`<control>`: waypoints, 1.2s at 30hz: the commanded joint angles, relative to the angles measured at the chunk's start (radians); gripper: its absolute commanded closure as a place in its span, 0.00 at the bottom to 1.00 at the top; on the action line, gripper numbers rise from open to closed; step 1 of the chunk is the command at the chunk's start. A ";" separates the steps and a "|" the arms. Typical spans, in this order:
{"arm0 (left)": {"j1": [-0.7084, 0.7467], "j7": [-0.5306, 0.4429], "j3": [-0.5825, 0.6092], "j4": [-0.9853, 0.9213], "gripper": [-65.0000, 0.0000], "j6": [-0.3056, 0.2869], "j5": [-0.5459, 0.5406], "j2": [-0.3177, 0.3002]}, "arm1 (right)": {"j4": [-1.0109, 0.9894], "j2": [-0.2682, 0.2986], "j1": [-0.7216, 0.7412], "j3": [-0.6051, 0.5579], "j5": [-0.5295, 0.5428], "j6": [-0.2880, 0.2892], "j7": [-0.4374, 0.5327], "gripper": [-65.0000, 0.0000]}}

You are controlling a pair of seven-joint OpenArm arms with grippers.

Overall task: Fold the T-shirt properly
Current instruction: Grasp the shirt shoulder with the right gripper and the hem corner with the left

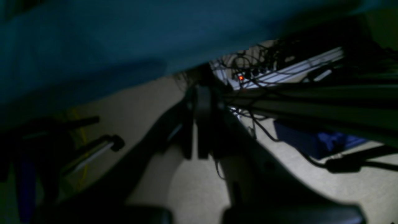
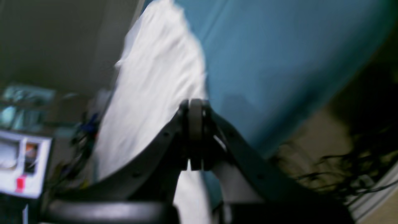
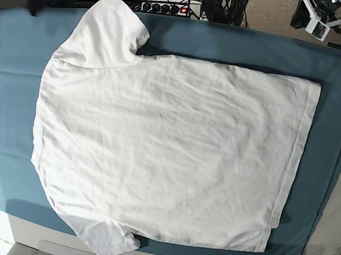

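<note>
The white T-shirt (image 3: pixel 167 152) lies spread flat on the teal cloth (image 3: pixel 8 68) that covers the bench, filling most of the base view. Its collar end points toward that view's left and its straight bottom hem runs down the right side. One short sleeve reaches up toward the far edge of the bench; the other hangs at the near edge. The fabric is lightly wrinkled and no fold shows in it.

In the right wrist view, the right tool (image 2: pixel 196 133) has its jaws pressed together with nothing between them, set off the side of the bench, with the shirt and the teal cloth behind it. In the dim left wrist view, the left tool (image 1: pixel 200 124) is likewise narrowed to a close and grips nothing; it is held high, just beyond the far edge of the cloth, above a pale floor (image 1: pixel 192 186), with tangled black cables (image 1: pixel 258 71) beyond.
</note>
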 commanded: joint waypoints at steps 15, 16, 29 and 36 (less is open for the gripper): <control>-0.019 -0.010 -0.005 0.015 0.94 -0.003 -0.001 -0.006 | 0.013 -0.038 0.005 -0.149 -0.157 0.039 0.127 0.58; -0.019 -0.010 -0.005 0.015 0.94 -0.003 0.007 -0.006 | 0.013 -0.038 0.009 -0.149 -0.157 0.040 0.126 0.58; -0.019 -0.021 -0.005 0.015 0.94 -0.003 0.032 -0.006 | 0.013 -0.038 0.066 -0.189 -0.236 -0.026 0.078 0.58; -0.039 -0.020 -0.005 0.015 0.94 -0.003 0.032 -0.006 | 0.013 -0.038 0.066 -0.295 -0.288 -0.026 0.069 0.58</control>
